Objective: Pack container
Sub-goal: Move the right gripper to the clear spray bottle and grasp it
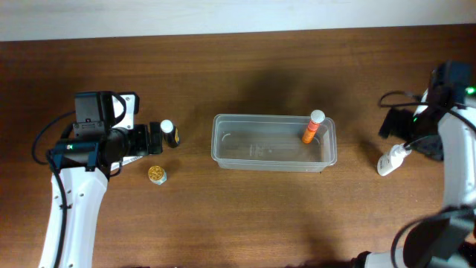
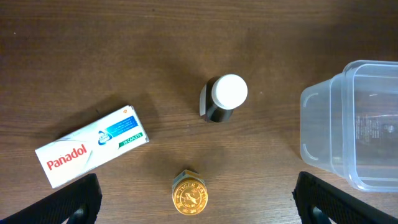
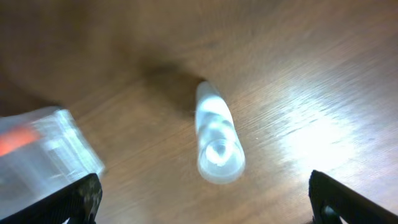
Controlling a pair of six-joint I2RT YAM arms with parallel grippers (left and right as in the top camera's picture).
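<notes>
Robot test bench, likely lab. I work at brown wooden table [image 1: 245, 216], pale wall [image 1: 223, 15] behind. My white left arm [image 1: 71, 201] hangs over it; Panadol box [image 2: 92, 145], small bottle [image 2: 224, 99] laid out.

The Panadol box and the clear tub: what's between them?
In the left wrist view, a dark bottle with a white cap and a small gold-lidded jar stand between the white Panadol box and the clear plastic tub.
</notes>
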